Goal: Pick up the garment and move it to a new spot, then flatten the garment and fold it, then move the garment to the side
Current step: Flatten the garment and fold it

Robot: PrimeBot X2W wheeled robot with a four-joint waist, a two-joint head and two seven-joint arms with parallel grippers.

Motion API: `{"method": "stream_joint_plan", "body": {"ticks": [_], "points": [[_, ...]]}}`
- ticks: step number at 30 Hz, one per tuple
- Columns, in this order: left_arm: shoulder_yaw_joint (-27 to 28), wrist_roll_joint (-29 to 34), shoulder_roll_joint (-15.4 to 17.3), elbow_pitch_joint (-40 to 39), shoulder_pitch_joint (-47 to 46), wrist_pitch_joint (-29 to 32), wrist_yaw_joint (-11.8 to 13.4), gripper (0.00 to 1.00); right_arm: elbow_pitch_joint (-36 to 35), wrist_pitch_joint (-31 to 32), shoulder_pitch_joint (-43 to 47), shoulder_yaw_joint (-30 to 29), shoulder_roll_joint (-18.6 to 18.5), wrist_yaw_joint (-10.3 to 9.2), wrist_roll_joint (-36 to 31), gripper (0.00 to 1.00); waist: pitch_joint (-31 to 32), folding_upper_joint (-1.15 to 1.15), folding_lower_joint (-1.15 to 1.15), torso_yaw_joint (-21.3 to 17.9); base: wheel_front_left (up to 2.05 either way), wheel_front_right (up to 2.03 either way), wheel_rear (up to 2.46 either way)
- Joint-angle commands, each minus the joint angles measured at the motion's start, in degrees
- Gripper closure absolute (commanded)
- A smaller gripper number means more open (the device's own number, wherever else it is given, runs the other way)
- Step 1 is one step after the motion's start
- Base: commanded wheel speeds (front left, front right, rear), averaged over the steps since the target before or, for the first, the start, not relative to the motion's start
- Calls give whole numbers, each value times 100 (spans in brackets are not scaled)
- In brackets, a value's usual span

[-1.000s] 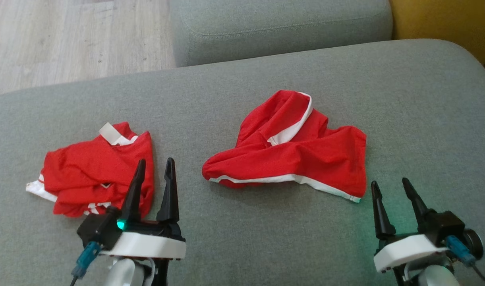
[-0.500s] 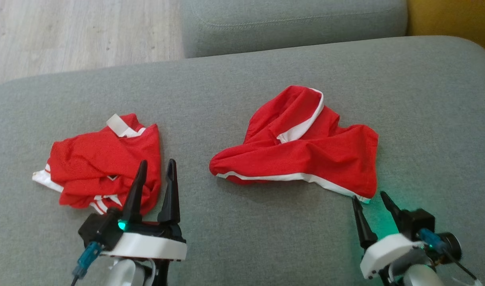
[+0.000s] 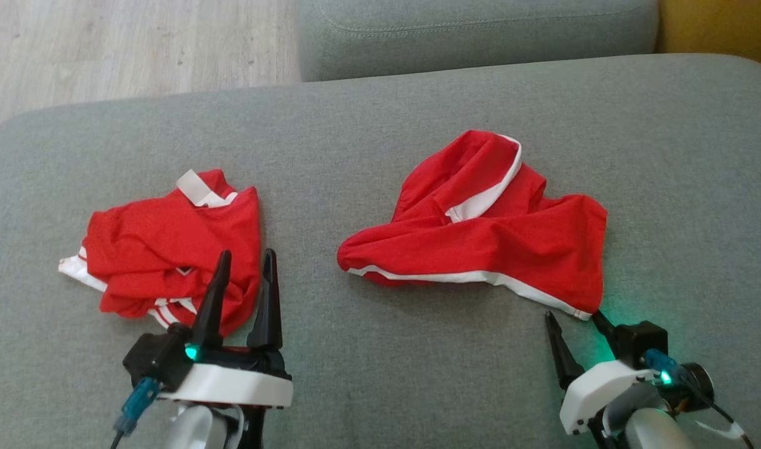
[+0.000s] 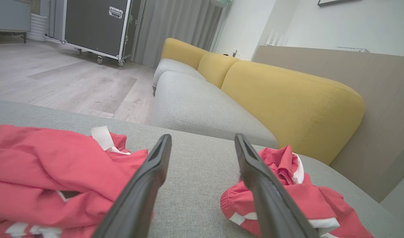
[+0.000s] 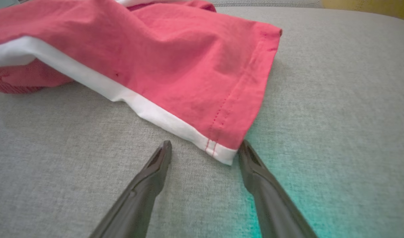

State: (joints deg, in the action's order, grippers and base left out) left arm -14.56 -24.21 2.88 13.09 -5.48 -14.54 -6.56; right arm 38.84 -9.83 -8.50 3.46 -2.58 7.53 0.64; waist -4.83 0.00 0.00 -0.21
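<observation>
Grey sofa cushion (image 3: 380, 125) carries everything, with the red garment (image 3: 492, 249) lying crumpled on it. The right wrist view sharpens what the head view leaves vague: the garment's white-hemmed corner sits between the spread fingers of the right gripper (image 5: 205, 143), nothing clamped. Left of the garment, the left gripper (image 3: 246, 254) hangs wide apart, empty, by a second red bundle (image 3: 168, 249). The left wrist view adds yellow backrests (image 4: 288, 99) beyond the garment.

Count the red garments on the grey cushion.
2. The left garment lies beside the left gripper; the right garment lies right of centre, its corner near the right gripper.
</observation>
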Motion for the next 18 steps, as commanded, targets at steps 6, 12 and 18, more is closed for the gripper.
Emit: {"method": "stream_joint_plan", "body": {"ticks": [6,12,18], "points": [[203,42,-1,-179,-260,-46,5,0,-17,-170,-325,216,-30,-4,15,0,-60,0,0,6,0,0,0],[212,78,-1,-150,-277,-46,5,0,61,-246,-423,172,-30,-4,63,100,-102,0,0,-6,0,0,0],[-147,349,96,189,-306,-43,-35,0,-26,-321,-529,-92,-30,-4,67,100,-126,0,0,-71,0,0,0]]}}
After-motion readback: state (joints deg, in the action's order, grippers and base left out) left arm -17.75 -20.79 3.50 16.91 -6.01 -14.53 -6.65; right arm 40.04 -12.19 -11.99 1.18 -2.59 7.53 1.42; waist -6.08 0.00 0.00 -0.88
